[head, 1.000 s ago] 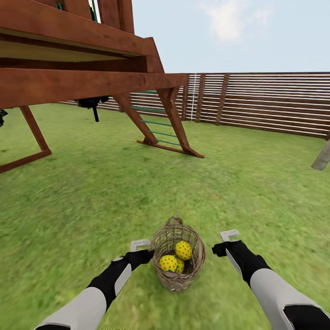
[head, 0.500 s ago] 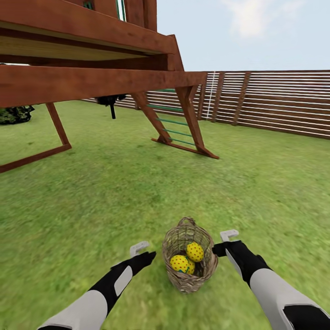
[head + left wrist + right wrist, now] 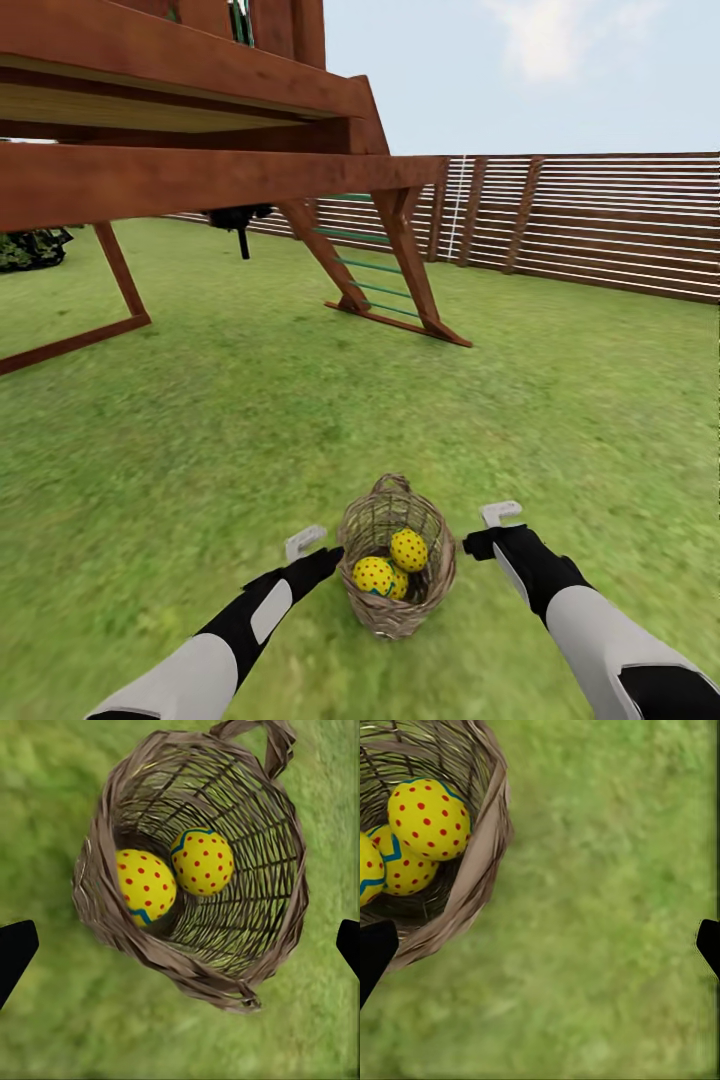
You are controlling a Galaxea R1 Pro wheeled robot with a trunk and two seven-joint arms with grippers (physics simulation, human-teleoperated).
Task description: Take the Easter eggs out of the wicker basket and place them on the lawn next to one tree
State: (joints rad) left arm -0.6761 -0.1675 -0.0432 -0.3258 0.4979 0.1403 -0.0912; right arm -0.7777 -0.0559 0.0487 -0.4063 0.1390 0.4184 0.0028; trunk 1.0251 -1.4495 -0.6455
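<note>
The wicker basket [image 3: 392,590] stands on the lawn [image 3: 200,440] right in front of me, between my two arms. Inside it lie the three Easter eggs, yellow with red dots: one high [image 3: 408,549], one lower [image 3: 372,575], one wedged between them [image 3: 396,585]. My left gripper [image 3: 305,543] hangs open beside the basket's left wall, and its camera looks down on the basket [image 3: 247,967] and two eggs [image 3: 202,861] [image 3: 145,885]. My right gripper [image 3: 500,514] is open to the right of the basket [image 3: 480,862], over bare grass. A tree is partly in view.
A big wooden play frame [image 3: 180,180] with a slanted ladder [image 3: 385,285] looms ahead and to the left. The brown slat fence [image 3: 600,220] closes the garden at the back. A thin black trunk [image 3: 241,240] and dark foliage [image 3: 30,248] show behind the frame.
The whole picture slid right and then a little back left, so the camera turned. My left gripper sank slightly. Basket and eggs lie as before.
</note>
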